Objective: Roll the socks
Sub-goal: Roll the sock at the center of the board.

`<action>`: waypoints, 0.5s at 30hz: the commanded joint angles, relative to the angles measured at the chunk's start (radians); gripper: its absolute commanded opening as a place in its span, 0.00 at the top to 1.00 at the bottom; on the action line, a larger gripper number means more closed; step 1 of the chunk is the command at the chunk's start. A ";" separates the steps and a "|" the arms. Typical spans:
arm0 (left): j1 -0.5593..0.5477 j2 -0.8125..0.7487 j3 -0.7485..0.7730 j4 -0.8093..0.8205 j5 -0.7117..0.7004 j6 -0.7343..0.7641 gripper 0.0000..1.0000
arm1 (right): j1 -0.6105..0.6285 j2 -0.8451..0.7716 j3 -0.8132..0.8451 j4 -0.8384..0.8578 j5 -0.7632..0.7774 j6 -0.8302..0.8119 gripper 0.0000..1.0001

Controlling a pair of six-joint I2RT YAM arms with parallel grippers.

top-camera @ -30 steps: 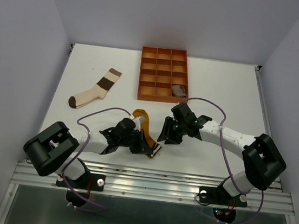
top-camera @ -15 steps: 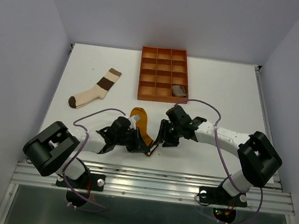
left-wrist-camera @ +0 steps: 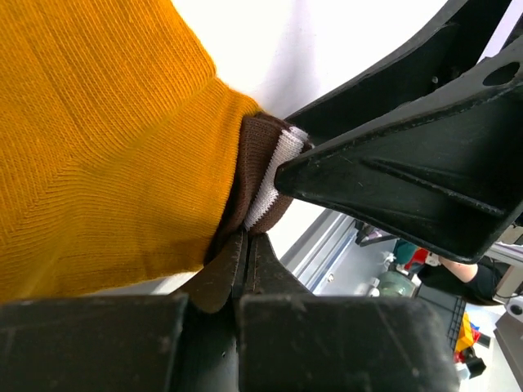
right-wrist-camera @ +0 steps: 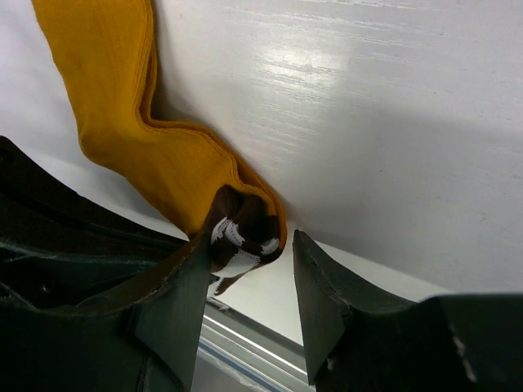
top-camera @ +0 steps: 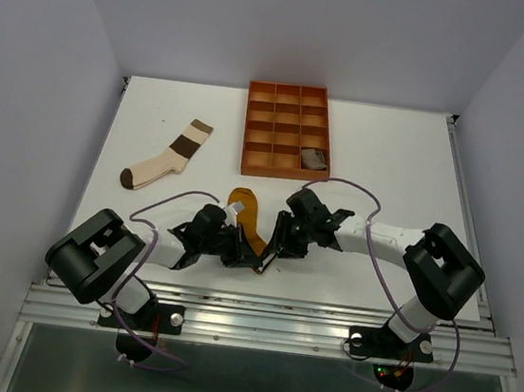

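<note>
A mustard orange sock (top-camera: 246, 219) lies bent on the white table in front of both arms. Its near end bunches into a dark brown-and-white striped cuff (left-wrist-camera: 268, 173). My left gripper (left-wrist-camera: 245, 238) is shut, its tips pinching the fabric at that cuff. My right gripper (right-wrist-camera: 249, 253) is open and straddles the cuff (right-wrist-camera: 241, 233): the left finger touches it, while the right finger (right-wrist-camera: 327, 286) stands apart. A brown-cream-white sock (top-camera: 166, 158) lies flat at the left. A grey rolled bundle (top-camera: 314, 159) sits in one tray compartment.
The orange tray (top-camera: 287, 113) with square compartments stands at the back centre. The table's near edge and its metal rail (top-camera: 268, 304) run just below both grippers. The two grippers nearly touch each other (top-camera: 264, 254).
My right gripper has moved left and nearer, closing in on the cuff beside the left gripper. The left gripper stays shut on the sock, which has shifted slightly left.
</note>
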 commanded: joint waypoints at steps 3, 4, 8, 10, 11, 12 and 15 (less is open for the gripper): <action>0.016 0.030 -0.034 0.029 0.020 0.001 1.00 | 0.016 -0.016 -0.026 0.064 0.021 0.020 0.50; 0.016 0.033 -0.038 0.036 0.021 -0.001 1.00 | 0.016 -0.019 -0.027 0.070 0.022 0.020 0.50; 0.030 0.035 -0.053 0.047 0.026 -0.013 1.00 | 0.016 -0.040 -0.038 0.092 0.016 0.019 0.49; 0.039 0.033 -0.058 0.049 0.026 -0.019 1.00 | 0.016 -0.057 -0.043 0.103 0.016 0.016 0.49; 0.041 0.033 -0.063 0.049 0.026 -0.025 1.00 | 0.016 -0.062 -0.044 0.104 0.018 0.013 0.48; 0.047 0.030 -0.064 0.050 0.026 -0.030 1.00 | 0.016 -0.072 -0.046 0.106 0.018 0.013 0.48; 0.048 0.023 -0.076 0.052 0.020 -0.045 1.00 | 0.016 -0.085 -0.052 0.116 0.013 0.008 0.47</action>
